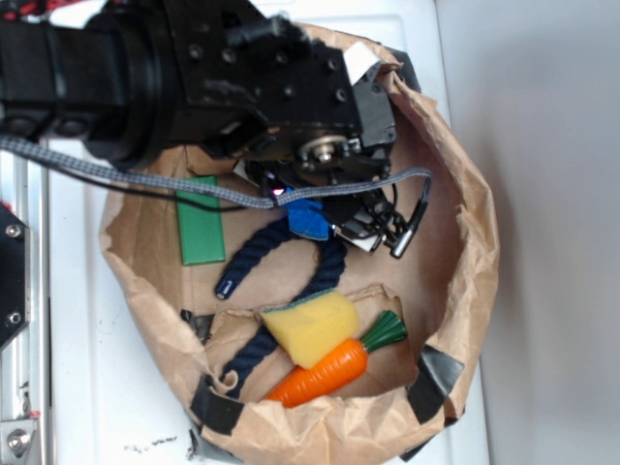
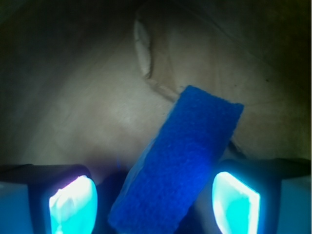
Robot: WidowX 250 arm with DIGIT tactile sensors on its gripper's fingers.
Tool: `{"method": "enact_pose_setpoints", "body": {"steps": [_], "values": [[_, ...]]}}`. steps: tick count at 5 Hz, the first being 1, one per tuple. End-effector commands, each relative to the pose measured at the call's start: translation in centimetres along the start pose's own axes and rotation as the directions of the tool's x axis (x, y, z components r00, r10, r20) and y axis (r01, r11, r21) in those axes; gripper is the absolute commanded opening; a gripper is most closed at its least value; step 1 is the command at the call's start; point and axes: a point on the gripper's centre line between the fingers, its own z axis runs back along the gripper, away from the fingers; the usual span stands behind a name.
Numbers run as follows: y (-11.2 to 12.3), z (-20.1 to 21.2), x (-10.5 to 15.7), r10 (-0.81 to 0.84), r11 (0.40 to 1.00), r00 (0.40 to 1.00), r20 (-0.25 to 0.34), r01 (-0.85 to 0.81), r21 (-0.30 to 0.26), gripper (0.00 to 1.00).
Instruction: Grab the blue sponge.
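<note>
Gripper (image 2: 156,200) of my black robot arm (image 1: 194,68) hangs spread wide inside the crumpled brown paper bag (image 1: 465,252), its glowing pads (image 2: 73,204) flanking but, as far as I can tell, not pinching the flat bright-blue rectangular sponge (image 2: 180,161) lying diagonally on the bag floor.

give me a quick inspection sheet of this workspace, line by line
surface: crumpled brown paper liner shaped like a bowl, black tape at its lower rim, on a white table
job's things: blue sponge lies at a slant between the gripper fingers, partly hidden under the arm in the exterior view
clutter: green rectangle, navy rope, yellow sponge, toy carrot
grippers: gripper straddles the sponge; contact cannot be told
cables: grey braided cable runs across the arm and over the liner
surroundings: metal rail at the left edge; plain grey area right
</note>
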Motion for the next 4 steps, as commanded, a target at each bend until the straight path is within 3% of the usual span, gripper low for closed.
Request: {"method": "enact_pose_setpoints", "body": {"steps": [1,2,3,4], "values": [[0.1,-2.0,0.3,0.051,0.998,0.994,0.092,-0.053,0.019,1.00],[-0.1,-3.2,-0.5,0.028,0.999,0.990,0.137,-0.033,0.036,1.00],[-0.2,-3.5,-0.6,0.042,0.998,0.985,0.169,-0.049,0.033,0.00],[-0.4,-3.5,-0.6,0.024,0.999,0.983,0.183,-0.029,0.029,0.00]]}}
